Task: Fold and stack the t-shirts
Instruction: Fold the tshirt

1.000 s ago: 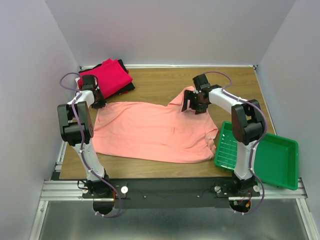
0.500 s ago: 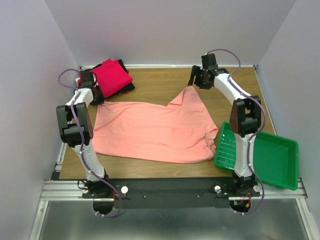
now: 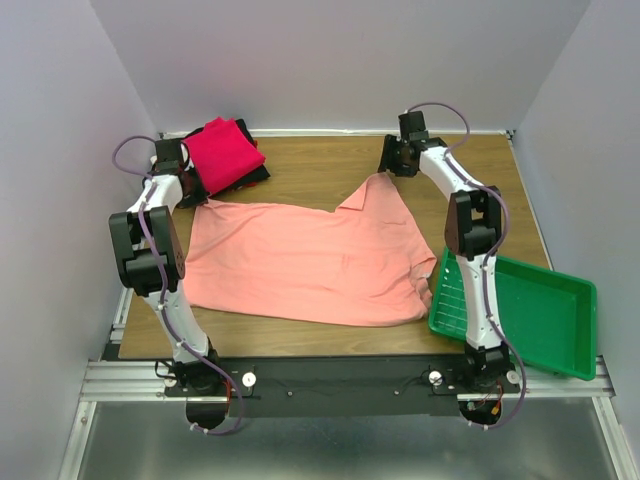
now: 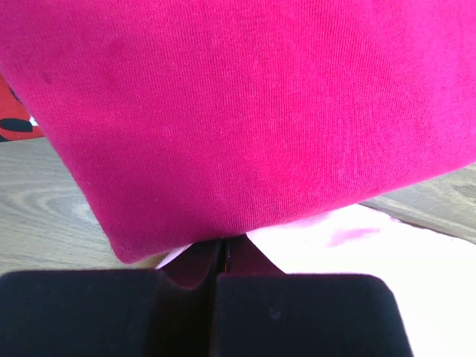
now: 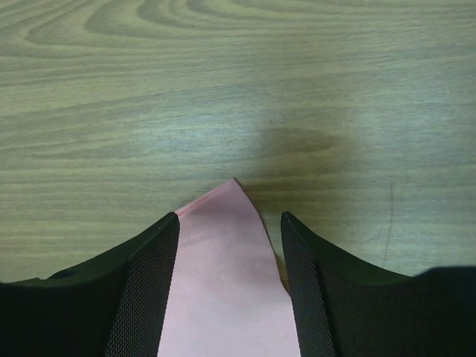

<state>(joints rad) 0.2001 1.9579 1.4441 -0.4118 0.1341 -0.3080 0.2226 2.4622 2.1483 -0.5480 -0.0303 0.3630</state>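
Salmon-pink t-shirt (image 3: 300, 255) lay spread flat, your left gripper (image 4: 224, 249) pinching its corner, and you'd since carried the right gripper (image 5: 229, 222), jaws apart, out to its sleeve tip.

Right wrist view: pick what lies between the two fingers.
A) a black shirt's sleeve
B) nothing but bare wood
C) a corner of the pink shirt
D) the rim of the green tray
C: a pointed corner of the pink shirt lies on the wooden table, between the spread fingers of the right gripper.
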